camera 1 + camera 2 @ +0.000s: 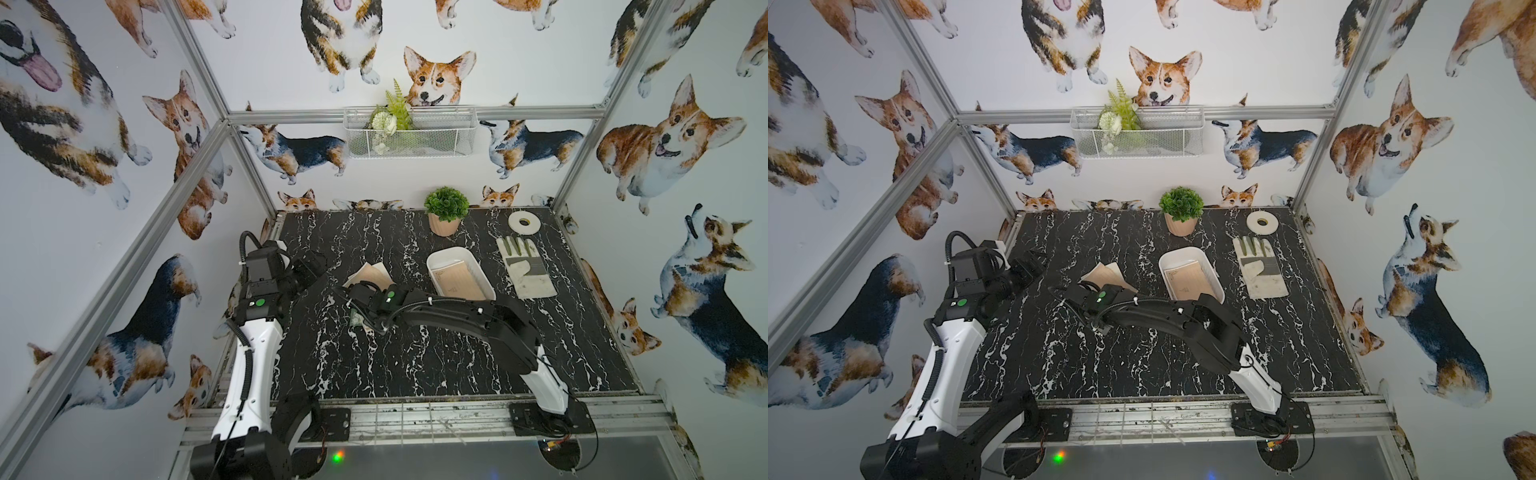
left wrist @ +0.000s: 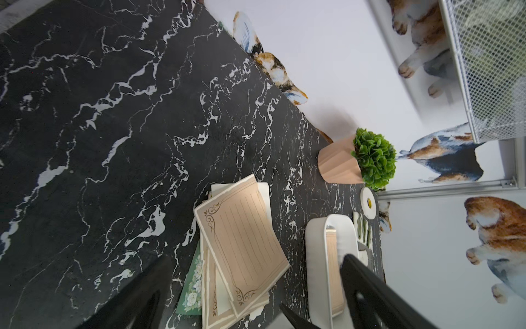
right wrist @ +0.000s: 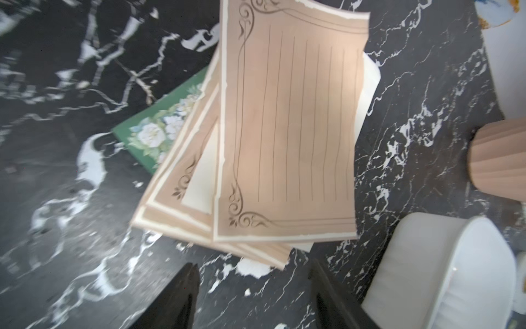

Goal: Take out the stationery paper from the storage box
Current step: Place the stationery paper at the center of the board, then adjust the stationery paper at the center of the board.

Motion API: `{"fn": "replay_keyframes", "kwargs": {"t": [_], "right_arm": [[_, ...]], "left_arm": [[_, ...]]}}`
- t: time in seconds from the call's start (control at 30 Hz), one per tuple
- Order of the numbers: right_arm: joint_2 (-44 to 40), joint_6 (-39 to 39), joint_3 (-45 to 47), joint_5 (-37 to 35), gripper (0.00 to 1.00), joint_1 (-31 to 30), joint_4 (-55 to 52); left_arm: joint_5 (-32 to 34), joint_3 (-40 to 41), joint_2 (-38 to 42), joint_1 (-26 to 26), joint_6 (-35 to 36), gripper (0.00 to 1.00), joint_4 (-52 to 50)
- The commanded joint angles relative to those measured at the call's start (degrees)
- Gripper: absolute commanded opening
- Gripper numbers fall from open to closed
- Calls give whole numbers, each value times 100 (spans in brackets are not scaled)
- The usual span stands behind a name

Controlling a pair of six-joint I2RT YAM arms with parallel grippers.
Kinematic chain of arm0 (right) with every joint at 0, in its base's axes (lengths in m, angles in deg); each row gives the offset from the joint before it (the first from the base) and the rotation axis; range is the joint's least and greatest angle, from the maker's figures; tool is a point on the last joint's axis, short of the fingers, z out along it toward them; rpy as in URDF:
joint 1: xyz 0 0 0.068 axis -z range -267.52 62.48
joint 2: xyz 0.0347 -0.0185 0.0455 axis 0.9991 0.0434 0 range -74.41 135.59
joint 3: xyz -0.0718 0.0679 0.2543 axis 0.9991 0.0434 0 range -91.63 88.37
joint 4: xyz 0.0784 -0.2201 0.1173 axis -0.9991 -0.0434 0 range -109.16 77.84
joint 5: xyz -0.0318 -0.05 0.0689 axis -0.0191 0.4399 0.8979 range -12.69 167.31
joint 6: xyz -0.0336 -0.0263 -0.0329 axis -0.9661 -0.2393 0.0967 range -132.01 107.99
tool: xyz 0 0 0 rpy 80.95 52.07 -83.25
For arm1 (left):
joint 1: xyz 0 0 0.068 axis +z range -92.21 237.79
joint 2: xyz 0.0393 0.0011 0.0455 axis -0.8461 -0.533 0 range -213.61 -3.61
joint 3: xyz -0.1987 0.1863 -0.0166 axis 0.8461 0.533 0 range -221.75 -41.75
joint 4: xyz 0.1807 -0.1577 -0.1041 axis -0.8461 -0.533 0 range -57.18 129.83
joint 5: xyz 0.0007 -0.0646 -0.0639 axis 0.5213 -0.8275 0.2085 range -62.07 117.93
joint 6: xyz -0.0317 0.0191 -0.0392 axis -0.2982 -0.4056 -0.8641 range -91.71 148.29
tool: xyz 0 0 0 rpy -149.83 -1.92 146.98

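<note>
1. The left gripper (image 2: 256,262), well to the left of the storage box (image 1: 451,250), hangs with its jaws wide apart and empty. The risk is small, but a swing toward the box could sweep through the loose sheets lying between
2. The stationery paper (image 3: 284,128) that is out of the box lies in a loose, fanned pile just left of it. The top sheet curls up at one end, so a brush from a finger could slide it off the pile or fold it
3. The right gripper (image 3: 253,267) hovers at the pile's near edge, left of the box, with its jaws apart and nothing between them. If it moves off low, a fingertip could snag the overhanging edges and drag the pile
4. Inside the box a tan sheet (image 1: 459,280) lies flat on the floor, so the task looks unfinished. Flat paper on a glossy floor gives little to pinch. The fingers may crease it against the wall, lift two sheets at once, or shove the light box toward the work glove (image 1: 524,266) on its right
5. Counted: two grippers and one box. The pile has one green floral sheet (image 3: 148,134), at least three tan and at least one cream. The box holds at least one tan sheet, and I cannot tell what lies beneath it
6. Also counted: one potted plant (image 1: 445,212) just beyond the box, one glove to its right, one tape roll (image 1: 523,223) beyond the glove, and one wire basket (image 1: 409,133) on the wall behind the box
</note>
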Motion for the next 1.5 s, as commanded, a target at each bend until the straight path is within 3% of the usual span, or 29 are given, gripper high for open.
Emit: {"fn": "replay_keyframes", "kwargs": {"t": [0.0,0.17,0.23,0.33,0.47,0.6,0.73,0.9,1.17,1.47], "right_arm": [[-876,446,776,1129,70,131,1376],[-2127,1250,2090,2154,72,824,2431],[-2457,1903,2671,2964,65,1500,2852],[-2594,2661,3296,3976,51,2275,3469],[-2616,3435,4014,4742,50,2757,4437],[-2224,3756,4097,5291,48,2792,4724],[-1938,3730,3973,5254,47,2651,4521],[-1761,3523,3885,4608,46,2401,3933],[-1568,3582,4095,4089,47,2419,3868],[-1035,3602,3793,4064,46,2434,4045]], "left_arm": [[-15,66,63,120,-168,96,43],[-574,133,-300,120,-188,93,324],[-910,185,-555,95,-293,87,531],[-1050,224,-788,-60,-358,77,744],[-832,213,-934,-394,-253,74,698],[-718,212,-1161,-611,-265,74,717],[-683,224,-1271,-696,-278,74,778],[-665,224,-1306,-715,-270,74,817],[-687,224,-1436,-715,-270,74,872],[-664,225,-1442,-715,-230,74,852]]}}
